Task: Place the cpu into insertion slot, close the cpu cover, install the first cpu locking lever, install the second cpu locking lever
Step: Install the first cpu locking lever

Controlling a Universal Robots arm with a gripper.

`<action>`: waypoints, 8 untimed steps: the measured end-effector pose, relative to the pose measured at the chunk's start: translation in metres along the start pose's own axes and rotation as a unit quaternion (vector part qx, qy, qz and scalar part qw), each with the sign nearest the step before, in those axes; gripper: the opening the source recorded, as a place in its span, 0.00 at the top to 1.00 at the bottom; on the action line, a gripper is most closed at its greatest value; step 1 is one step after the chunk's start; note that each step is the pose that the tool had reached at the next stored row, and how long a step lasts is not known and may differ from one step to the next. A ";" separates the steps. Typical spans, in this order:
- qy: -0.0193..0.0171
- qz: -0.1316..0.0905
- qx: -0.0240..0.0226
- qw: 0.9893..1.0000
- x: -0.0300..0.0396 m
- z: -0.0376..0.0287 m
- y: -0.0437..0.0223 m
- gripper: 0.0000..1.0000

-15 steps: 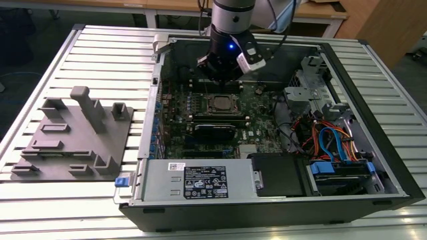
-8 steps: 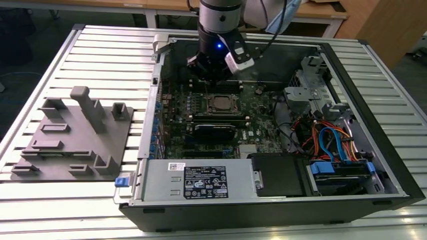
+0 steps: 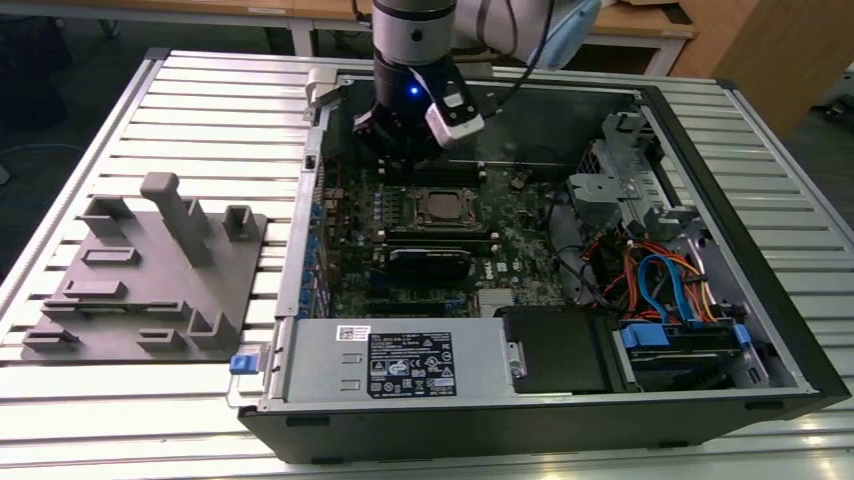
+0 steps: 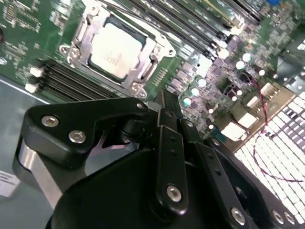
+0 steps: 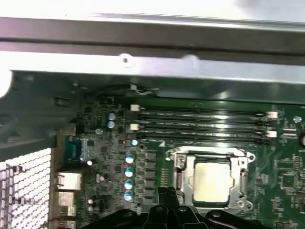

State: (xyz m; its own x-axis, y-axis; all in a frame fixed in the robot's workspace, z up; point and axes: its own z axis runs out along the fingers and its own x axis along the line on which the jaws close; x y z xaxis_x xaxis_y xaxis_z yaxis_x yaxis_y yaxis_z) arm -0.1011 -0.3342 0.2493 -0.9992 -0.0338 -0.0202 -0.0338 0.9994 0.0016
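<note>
The fingers [image 4: 167,138] are pressed together, pinching nothing; in the exterior view the cpu [image 3: 437,207] lies at five o'clock of them, apart, seated in the insertion slot [image 5: 177,164] beneath the cpu cover [image 5: 242,179].

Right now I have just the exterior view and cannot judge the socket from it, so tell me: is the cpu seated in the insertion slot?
Observer: Yes; in both wrist views the cpu lies in the insertion slot, silver top up.
Operator: And the cpu cover?
Observer: The cpu cover lies flat, framing the chip.
Operator: Where is the gripper?
Observer: In the second wrist view the gripper sits beside one corner of the cover, off the chip; contact I cannot tell.
</note>
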 end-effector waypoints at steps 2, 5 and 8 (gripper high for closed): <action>-0.001 0.003 0.000 1.000 0.0023 0.0000 0.0012 0.90; -0.002 0.008 0.000 1.000 0.0031 0.0000 0.0021 0.90; -0.002 0.010 0.000 1.000 0.0033 0.0000 0.0036 0.90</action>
State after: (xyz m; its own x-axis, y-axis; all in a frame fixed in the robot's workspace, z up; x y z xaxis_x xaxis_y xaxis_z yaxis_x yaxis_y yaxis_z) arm -0.1045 -0.3307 0.2493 -0.9996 -0.0139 -0.0251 -0.0139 0.9999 0.0015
